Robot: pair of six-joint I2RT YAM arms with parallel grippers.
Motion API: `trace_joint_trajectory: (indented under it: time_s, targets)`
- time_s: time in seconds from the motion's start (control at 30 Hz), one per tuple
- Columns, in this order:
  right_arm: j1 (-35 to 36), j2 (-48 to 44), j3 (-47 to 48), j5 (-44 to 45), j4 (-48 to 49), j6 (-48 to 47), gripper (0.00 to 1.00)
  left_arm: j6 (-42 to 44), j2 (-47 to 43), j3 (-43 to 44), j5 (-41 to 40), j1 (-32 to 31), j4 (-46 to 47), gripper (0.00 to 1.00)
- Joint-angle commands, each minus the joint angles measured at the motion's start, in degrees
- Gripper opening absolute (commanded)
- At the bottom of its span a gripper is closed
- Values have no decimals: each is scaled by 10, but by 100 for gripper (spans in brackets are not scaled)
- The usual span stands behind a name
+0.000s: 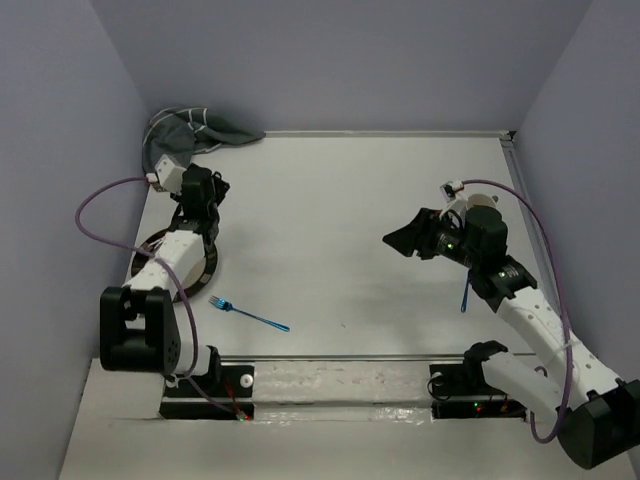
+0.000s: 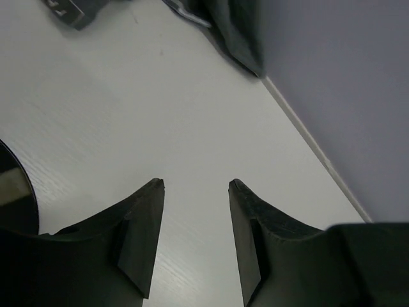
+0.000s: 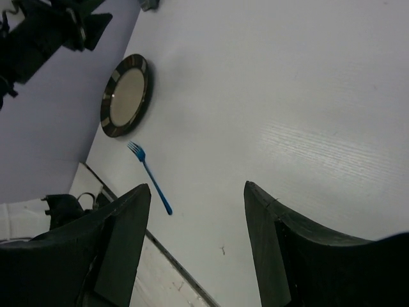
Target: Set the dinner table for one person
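we are setting the large flat matte white bench (image 1: 350,200), which is lying under both arms between lavender walls. the left fingers (image 2: 144,224) are hanging released and empty just past the round dark-rimmed plate (image 3: 126,96). the right fingers (image 3: 271,230) are spread too, gripping nothing. the thin bright blue fork (image 1: 250,316) is lying near the front edge, its long axis slanting, tines toward the plate and handle toward the right arm. we are judging the left arm nearer, though the right fingers are facing the fork.
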Motion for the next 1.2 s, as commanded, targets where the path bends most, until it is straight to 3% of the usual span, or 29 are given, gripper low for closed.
trace_joint_trajectory:
  time_s: [0.0, 0.13, 0.17, 0.3, 0.5, 0.8, 0.97, 1.17]
  targets:
    - [71, 24, 27, 88, 27, -34, 66, -26, 80, 89, -88, 53, -6, 57]
    - [95, 46, 25, 100, 36, -51, 66, -38, 159, 122, -95, 93, -9, 63]
    - [95, 49, 22, 98, 38, -59, 66, -42, 171, 129, -82, 108, -8, 69]
    - [106, 66, 10, 68, 53, -82, 66, -81, 227, 152, -12, 150, 27, 74]
    - [111, 84, -7, 52, 84, -86, 66, -122, 318, 236, 2, 162, 15, 75]
    - [123, 120, -24, 34, 122, -82, 66, -115, 468, 400, -15, 162, -42, 79]
    - [123, 148, -21, 27, 130, -86, 66, -118, 509, 473, -33, 161, -83, 77]
    - [123, 165, -24, 21, 136, -87, 66, -100, 515, 498, -83, 161, -115, 75]
